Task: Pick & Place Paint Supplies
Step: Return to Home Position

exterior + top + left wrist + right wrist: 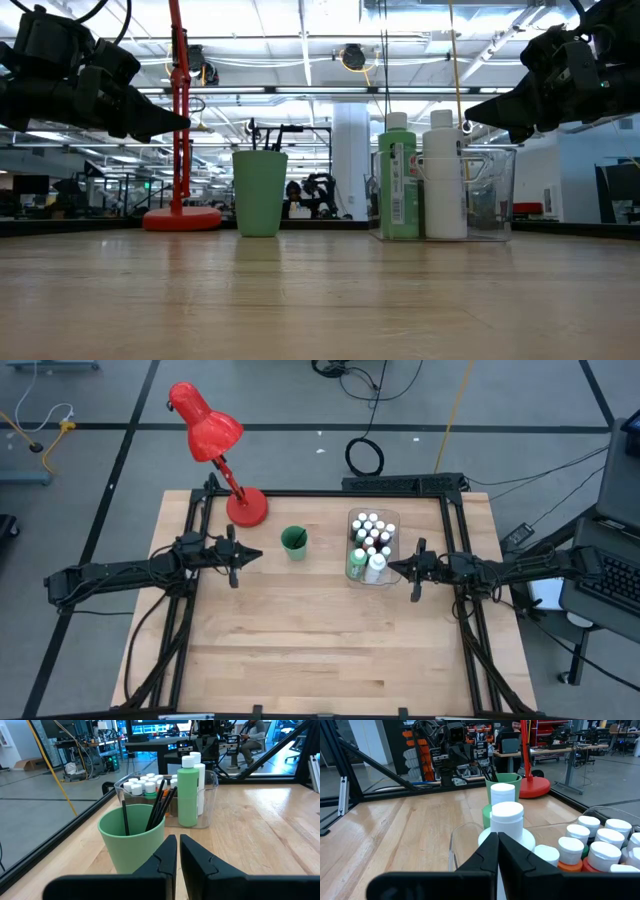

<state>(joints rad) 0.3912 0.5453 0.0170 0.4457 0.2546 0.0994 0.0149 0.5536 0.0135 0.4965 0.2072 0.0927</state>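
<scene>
Above the left half of the tabletop [320, 650], the left pincer [254, 554] hangs clear of the wood. Its fingers are pressed together on nothing, and the tips aim at the cup [294, 541] just ahead of them. Thin dark brushes [161, 806] stand in the cup, leaning on its rim. To the cup's right sits the tray [392, 520]. The small bottles [372, 530] are packed in its far part, and the green bottle [357, 566] and white bottle [375, 567] stand upright side by side at its near end. The right pincer [394, 567] is raised at about cap height, close beside the white bottle. Its fingers are also together and it grips nothing. A red lamp [215, 440] stands near the tabletop's far left corner, behind the cup.
</scene>
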